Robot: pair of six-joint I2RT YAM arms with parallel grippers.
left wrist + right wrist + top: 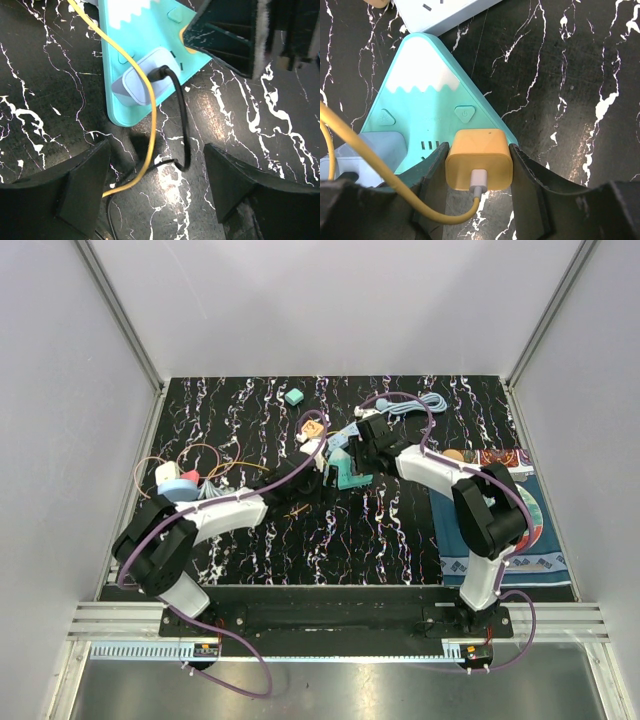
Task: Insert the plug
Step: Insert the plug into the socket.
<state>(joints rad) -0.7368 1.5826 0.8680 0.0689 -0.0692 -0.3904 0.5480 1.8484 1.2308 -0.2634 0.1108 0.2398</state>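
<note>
The table [400, 530] has a black surface with white veining.

- A small teal cube [294, 396] lies beyond the left claw [322, 462], well apart from it.
- A coiled light-blue cable [425, 403] lies beyond and to the right of the right claw [348, 462].
- A patterned mat [520, 540] lies far to the right of the right claw.
- A white-and-blue round object [175, 480] and thin orange wire loops [205, 455] sit well left of the left claw.
- A white power strip [445, 10] lies just ahead of the right claw.
- A pale charger [142, 77] sits ahead of the left claw. Its black cable [182, 125] curls toward the gap between the fingers.
</note>
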